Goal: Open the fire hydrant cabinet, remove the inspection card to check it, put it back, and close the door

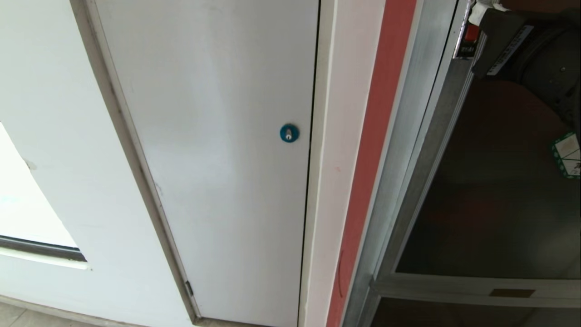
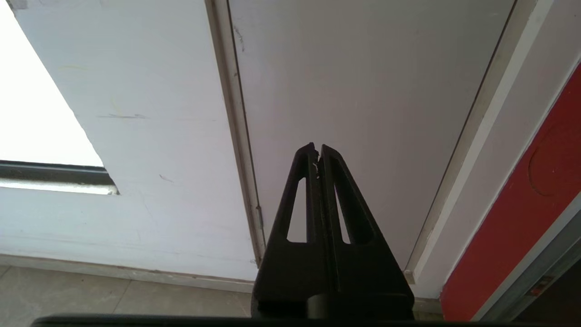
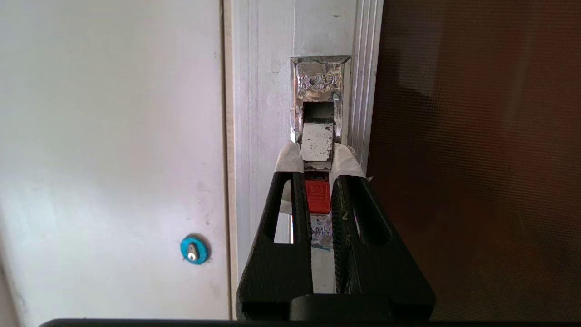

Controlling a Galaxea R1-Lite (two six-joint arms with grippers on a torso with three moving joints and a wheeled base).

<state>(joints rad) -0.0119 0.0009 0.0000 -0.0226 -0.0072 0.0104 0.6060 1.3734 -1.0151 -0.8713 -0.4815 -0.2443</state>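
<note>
The cabinet [image 1: 408,150] fills the head view's right side, its door [image 1: 494,190] seemingly unopened. Upper right, the right gripper [image 3: 316,156] has its jaws pinching the latch [image 3: 317,196]; pull squarely outward, keeping the pinch firm. Left gripper [image 2: 317,152] idle, jaws pressed together.

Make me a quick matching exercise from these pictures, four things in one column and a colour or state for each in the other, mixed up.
1. round lock
2. latch
3. left gripper
4. door

A. dark tinted glass
B. blue
C. jaws shut, holding nothing
D. red, between the right gripper's jaws

Pairs: 1-B, 2-D, 3-C, 4-A
</note>
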